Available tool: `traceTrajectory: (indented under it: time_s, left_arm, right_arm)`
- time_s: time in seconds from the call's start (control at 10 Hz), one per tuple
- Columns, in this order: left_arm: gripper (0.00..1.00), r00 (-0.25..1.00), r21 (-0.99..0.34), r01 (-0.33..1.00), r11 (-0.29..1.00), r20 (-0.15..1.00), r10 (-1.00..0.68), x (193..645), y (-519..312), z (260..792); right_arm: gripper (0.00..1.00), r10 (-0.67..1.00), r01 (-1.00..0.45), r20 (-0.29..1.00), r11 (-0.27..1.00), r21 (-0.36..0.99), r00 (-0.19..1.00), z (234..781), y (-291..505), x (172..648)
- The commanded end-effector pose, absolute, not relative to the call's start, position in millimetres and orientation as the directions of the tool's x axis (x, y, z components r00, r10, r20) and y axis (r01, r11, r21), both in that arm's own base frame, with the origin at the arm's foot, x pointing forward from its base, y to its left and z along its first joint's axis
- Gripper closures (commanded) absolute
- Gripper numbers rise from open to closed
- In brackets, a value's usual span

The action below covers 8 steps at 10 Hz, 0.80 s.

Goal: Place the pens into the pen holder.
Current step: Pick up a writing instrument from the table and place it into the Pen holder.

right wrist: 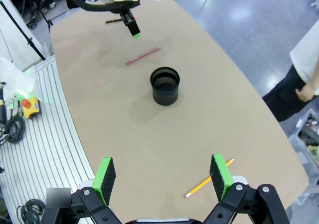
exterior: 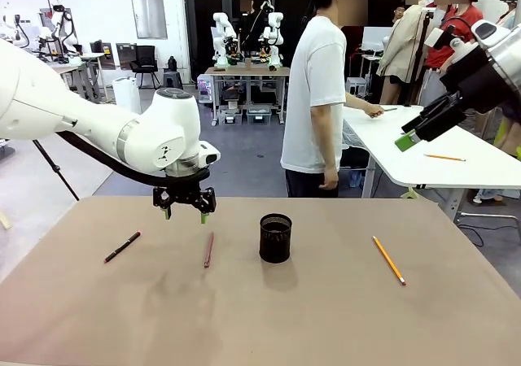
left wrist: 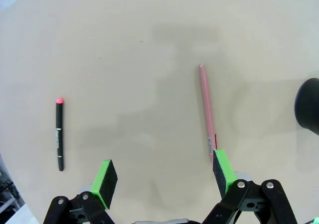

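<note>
Fingers of both arms stand wide apart and grip nothing: two pairs, four green pads in all. The left fingers (exterior: 205, 216) (left wrist: 105, 180) hang just above the brown worktop (exterior: 326, 317), pointing down at it. The right fingers (exterior: 404, 142) (right wrist: 105, 176) are raised high, over the worktop's right side. Three pens lie flat on the worktop, none of them in the single pen holder (exterior: 276, 237) (left wrist: 309, 107) (right wrist: 165, 86), which stands upright. The reddish-brown pen (exterior: 208, 250) (left wrist: 207, 112) (right wrist: 143, 56) lies nearest the left fingers; in the left wrist view its near end sits just at the tip of the right-hand pad and its length runs away from that pad. The black pen with a red end (exterior: 122, 247) (left wrist: 59, 134) lies outside the other left pad, well apart from it. From the left fingers the holder is out beyond the reddish-brown pen. The yellow-orange pencil (exterior: 388, 259) (right wrist: 208, 181) lies far below the right fingers, showing just beside the right-hand pad in the right wrist view, with the holder farther ahead between the two pads.
</note>
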State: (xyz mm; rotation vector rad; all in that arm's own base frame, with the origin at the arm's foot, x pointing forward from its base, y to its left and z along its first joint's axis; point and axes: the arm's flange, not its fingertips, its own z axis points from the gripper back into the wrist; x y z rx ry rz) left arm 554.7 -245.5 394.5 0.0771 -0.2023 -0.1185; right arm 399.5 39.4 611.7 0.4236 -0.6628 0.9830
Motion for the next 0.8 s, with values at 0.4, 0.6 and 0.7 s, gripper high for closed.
traceTrajectory:
  time_s: [0.4,0.6,0.7]
  left_arm:
    - [0.0,0.987,-0.075,0.114,0.991,0.122,-0.104,577,-257,371]
    - [0.0,0.993,-0.117,0.084,0.99,0.091,-0.074,587,-273,357]
    - [0.0,0.994,-0.127,0.087,0.988,0.071,-0.078,589,-278,350]
  right_arm:
    - [0.0,0.614,-0.873,0.695,0.486,0.04,0.374,612,39,400]
    - [0.0,0.614,-0.873,0.695,0.486,0.04,0.374,612,39,400]
    - [0.0,0.614,-0.873,0.695,0.486,0.04,0.374,612,39,400]
